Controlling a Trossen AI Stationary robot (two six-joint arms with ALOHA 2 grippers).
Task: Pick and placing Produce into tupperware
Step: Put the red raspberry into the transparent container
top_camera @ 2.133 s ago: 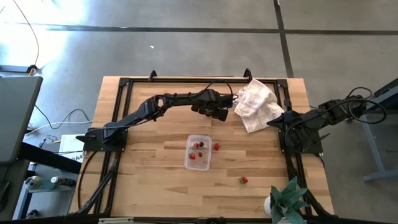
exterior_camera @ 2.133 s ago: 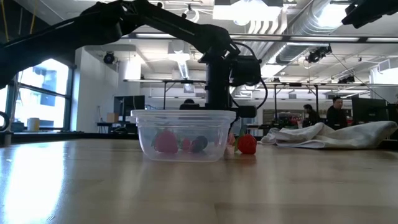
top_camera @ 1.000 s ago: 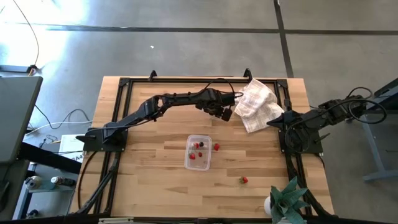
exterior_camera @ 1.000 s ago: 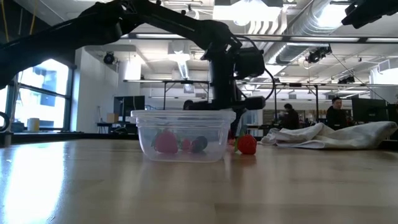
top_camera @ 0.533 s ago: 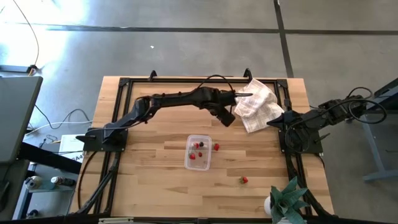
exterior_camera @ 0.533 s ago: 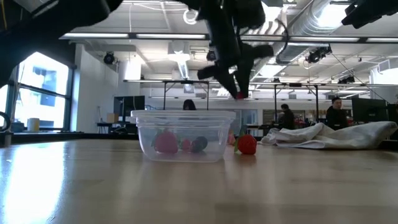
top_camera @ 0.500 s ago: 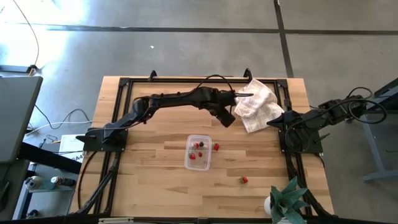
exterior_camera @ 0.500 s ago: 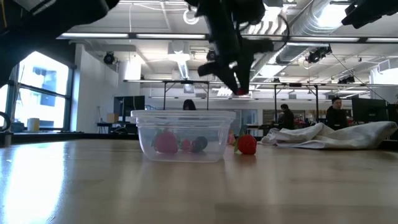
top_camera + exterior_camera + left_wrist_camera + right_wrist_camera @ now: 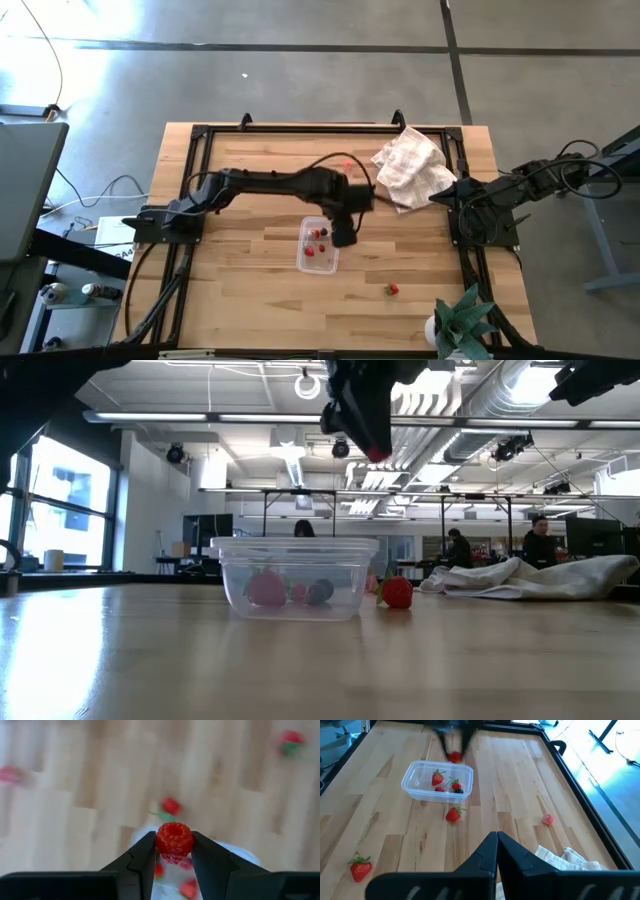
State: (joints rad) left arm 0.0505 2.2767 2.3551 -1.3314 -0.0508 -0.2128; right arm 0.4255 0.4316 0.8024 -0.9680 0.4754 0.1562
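Observation:
My left gripper (image 9: 174, 851) is shut on a red raspberry (image 9: 174, 838) and hangs high over the far right part of the clear tupperware (image 9: 318, 246). The tupperware rests flat on its base on the table and holds two strawberries and darker berries (image 9: 451, 785). One strawberry (image 9: 453, 814) lies right beside the tupperware. Another strawberry (image 9: 392, 289) lies toward the near right. A pink raspberry (image 9: 547, 819) lies near the cloth. At the table's right edge my right gripper (image 9: 497, 840) waits, shut and touching nothing. My left gripper pinches the raspberry by its two opposite sides (image 9: 161, 841) between its two fingertips (image 9: 145, 851). The fingers come from above and point steeply down. The raspberry is lifted well clear, above the tupperware's rim (image 9: 295, 543).
A crumpled white checked cloth (image 9: 408, 168) lies at the far right of the table. A black frame (image 9: 205, 135) runs along the table's edges. A green paper plant (image 9: 462, 318) stands at the near right corner. People move in the room behind.
My left gripper has risen from the table's far side near the cloth with the raspberry pinched in it. It has swung toward the near edge until it hangs over the tupperware, rolling about its own axis on the way. The fingers have closed on the raspberry.

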